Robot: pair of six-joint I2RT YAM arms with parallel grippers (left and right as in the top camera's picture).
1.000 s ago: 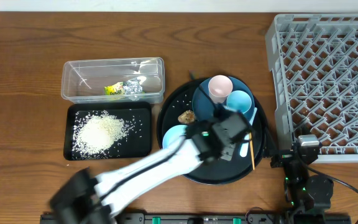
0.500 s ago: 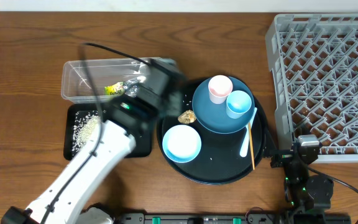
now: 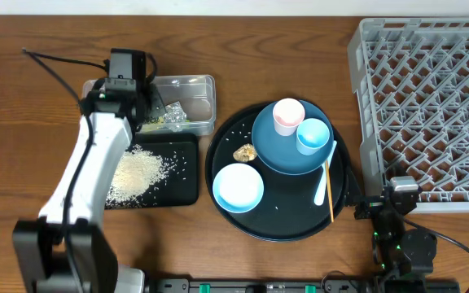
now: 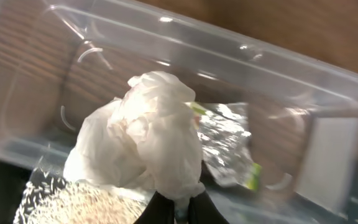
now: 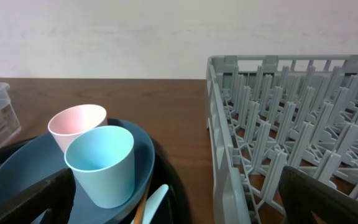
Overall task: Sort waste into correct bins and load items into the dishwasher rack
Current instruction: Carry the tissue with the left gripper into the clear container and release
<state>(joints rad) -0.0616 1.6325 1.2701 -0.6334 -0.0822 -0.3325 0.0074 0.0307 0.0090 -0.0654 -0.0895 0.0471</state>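
Note:
My left gripper (image 3: 141,114) hangs over the clear tub (image 3: 195,88), shut on a crumpled white wrapper (image 4: 157,134). In the left wrist view its fingertips (image 4: 176,210) pinch the wrapper's lower end above the tub (image 4: 241,59). A silver wrapper with a yellow-green packet (image 4: 227,142) lies inside the tub. Rice (image 3: 137,172) covers the black tray (image 3: 184,181). A brown lump (image 3: 245,152), dark blue plate (image 3: 277,155), pink cup (image 3: 288,115), light blue cup (image 3: 312,135), bowl (image 3: 238,187), spoon (image 3: 326,175) and chopstick (image 3: 330,195) rest on the round tray. My right gripper (image 5: 179,208) stands open and empty beside the rack (image 3: 430,106).
The large round black tray (image 3: 279,229) holds the dishes in the middle of the wooden table. In the right wrist view the rack wall (image 5: 225,143) rises just right of the cups (image 5: 101,165). A black cable (image 3: 55,61) trails behind the left arm.
My left arm has swung from the round tray leftwards to above the clear tub, carrying the white wrapper. The right arm has stayed still.

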